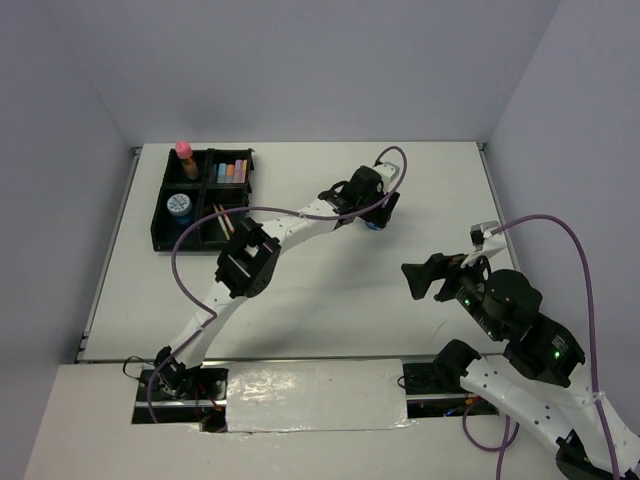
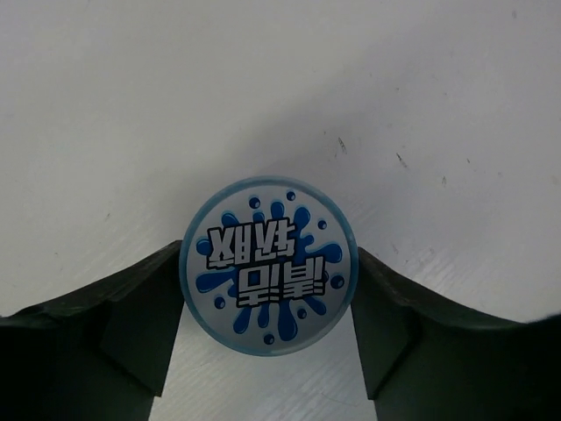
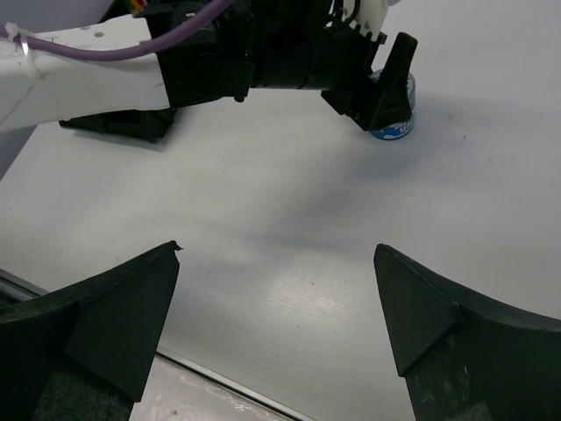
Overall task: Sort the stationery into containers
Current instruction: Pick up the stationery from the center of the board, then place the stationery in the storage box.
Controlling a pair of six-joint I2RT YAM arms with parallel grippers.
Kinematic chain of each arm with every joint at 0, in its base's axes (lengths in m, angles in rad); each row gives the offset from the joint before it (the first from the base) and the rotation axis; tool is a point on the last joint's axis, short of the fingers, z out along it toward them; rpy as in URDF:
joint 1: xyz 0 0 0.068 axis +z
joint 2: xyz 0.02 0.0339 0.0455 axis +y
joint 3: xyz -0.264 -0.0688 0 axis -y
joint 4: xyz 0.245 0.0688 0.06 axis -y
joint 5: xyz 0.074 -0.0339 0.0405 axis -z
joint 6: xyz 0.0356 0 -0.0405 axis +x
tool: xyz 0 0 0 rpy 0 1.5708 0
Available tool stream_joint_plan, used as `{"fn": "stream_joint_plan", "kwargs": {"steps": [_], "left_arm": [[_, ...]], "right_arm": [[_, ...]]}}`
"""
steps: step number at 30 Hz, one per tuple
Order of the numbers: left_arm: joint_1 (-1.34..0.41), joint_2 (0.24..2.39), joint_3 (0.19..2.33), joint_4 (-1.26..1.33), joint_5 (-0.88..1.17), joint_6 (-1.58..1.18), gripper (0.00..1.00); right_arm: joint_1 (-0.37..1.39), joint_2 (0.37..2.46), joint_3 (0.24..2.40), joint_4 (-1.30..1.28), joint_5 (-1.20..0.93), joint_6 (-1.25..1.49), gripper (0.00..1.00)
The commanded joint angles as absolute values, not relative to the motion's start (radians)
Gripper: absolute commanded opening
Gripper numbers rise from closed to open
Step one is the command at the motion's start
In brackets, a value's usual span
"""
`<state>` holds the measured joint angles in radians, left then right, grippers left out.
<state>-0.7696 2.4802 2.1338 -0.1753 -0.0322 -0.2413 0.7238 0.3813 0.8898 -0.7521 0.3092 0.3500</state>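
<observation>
Two fingers (image 2: 131,324) of my left hand (image 2: 267,298) pinch the round blue-splash tin (image 2: 267,263) on the counter (image 2: 263,88), well right of the black tray (image 1: 157,225); my right hand (image 3: 276,263) hangs open and empty, near right.

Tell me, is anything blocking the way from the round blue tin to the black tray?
Nothing visible. The blue tin sits between the left gripper's fingers, and only bare table lies between it and the black tray.

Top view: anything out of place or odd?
One blue tin sits out on the table, far from the tray, with the left gripper closed on its sides. Nothing looks spilled or damaged.
</observation>
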Motion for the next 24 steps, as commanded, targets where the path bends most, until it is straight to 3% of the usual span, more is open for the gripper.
{"fn": "stream_joint_plan", "kwargs": {"steps": [1, 2, 3, 4, 7, 11, 15, 19, 24], "left_arm": [[-0.775, 2.503, 2.160, -0.170, -0.055, -0.245, 0.77], [-0.773, 2.505, 2.163, -0.175, -0.051, -0.245, 0.67], [-0.773, 2.503, 2.166, -0.179, -0.057, -0.244, 0.38], [-0.775, 2.497, 2.164, -0.178, -0.069, -0.248, 0.25], [-0.773, 2.416, 2.070, -0.140, -0.104, -0.264, 0.02], [-0.759, 2.173, 1.899, -0.066, -0.256, -0.282, 0.00], [-0.703, 1.935, 1.780, -0.179, -0.487, -0.357, 0.00], [-0.524, 1.676, 1.635, -0.476, -0.639, -0.590, 0.00], [-0.280, 1.473, 1.412, -0.607, -0.689, -0.750, 0.00]], "right_arm": [[0.727, 0.367, 0.882, -0.703, 0.305, 0.336, 1.00], [0.729, 0.368, 0.884, -0.704, 0.307, 0.336, 1.00], [0.727, 0.367, 0.885, -0.706, 0.307, 0.334, 1.00], [0.729, 0.367, 0.884, -0.704, 0.308, 0.334, 1.00], [0.727, 0.362, 0.874, -0.695, 0.304, 0.331, 1.00], [0.729, 0.370, 0.870, -0.683, 0.298, 0.327, 1.00], [0.729, 0.377, 0.853, -0.655, 0.276, 0.325, 1.00], [0.729, 0.402, 0.825, -0.611, 0.229, 0.318, 1.00], [0.729, 0.446, 0.811, -0.549, 0.175, 0.305, 1.00]]}}
